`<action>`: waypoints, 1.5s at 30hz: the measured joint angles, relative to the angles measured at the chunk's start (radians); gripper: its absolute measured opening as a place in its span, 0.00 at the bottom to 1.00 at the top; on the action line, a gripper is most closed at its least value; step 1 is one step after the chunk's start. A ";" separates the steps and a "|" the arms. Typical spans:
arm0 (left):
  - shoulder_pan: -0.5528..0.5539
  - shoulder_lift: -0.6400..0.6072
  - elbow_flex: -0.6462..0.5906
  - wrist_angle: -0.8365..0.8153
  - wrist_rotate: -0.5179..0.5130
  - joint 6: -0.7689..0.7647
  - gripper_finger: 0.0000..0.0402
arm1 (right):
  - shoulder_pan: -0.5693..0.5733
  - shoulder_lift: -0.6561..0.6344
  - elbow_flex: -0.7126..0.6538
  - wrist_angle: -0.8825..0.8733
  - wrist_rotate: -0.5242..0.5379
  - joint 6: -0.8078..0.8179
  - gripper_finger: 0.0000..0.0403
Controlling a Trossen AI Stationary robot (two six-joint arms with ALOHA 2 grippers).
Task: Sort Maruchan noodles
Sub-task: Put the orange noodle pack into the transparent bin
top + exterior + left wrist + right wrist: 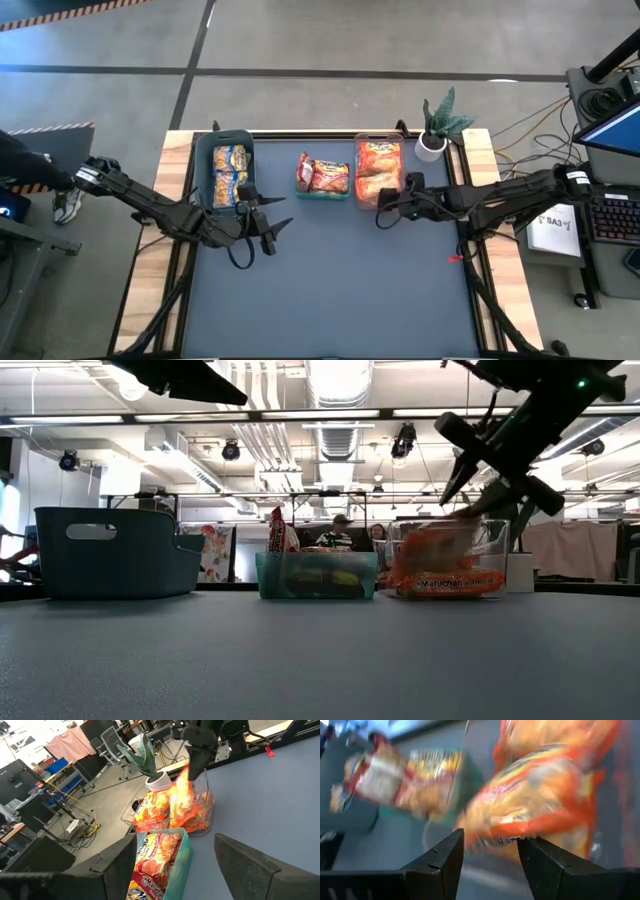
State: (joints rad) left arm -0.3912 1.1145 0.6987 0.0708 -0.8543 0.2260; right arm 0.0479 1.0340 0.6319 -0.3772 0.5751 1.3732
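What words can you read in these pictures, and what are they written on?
"Maruchan": on an orange-red packet in the clear bin, low view.
"SA3": looks like this on a white box right of the table, high view; not certain.
Red-and-white packets in the teal bin: print looks like "Maruchan", left wrist view; not certain.
Yellow-and-blue packets: too small to read.

A potted plant (440, 125) stands at the far right corner of the dark surface (340, 290); a keyboard (612, 218) lies off its right side.
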 joint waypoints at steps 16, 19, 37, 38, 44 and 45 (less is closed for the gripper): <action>0.000 0.010 0.000 0.002 0.000 -0.005 0.61 | -0.016 -0.051 0.086 -0.243 -0.193 0.006 0.42; 0.000 0.013 0.000 0.005 0.000 -0.002 0.61 | -0.016 -0.051 0.162 -0.364 -0.189 0.003 0.42; 0.000 0.013 0.000 0.000 0.080 -0.047 0.61 | 0.023 0.002 0.340 -0.447 -0.111 -0.319 0.39; 0.000 0.013 0.000 0.001 0.082 -0.049 0.61 | 0.011 0.013 0.333 -0.447 -0.112 -0.330 0.37; 0.003 0.013 0.003 0.052 0.080 -0.024 0.61 | -0.128 0.105 0.343 -0.444 -0.292 -0.525 0.19; 0.003 0.013 0.004 0.069 0.079 -0.013 0.61 | -0.154 0.121 0.347 -0.440 -0.331 -0.556 0.16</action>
State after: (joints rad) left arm -0.3878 1.1278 0.7027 0.1397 -0.7748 0.2131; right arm -0.1066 1.1554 0.9788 -0.8172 0.2446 0.8175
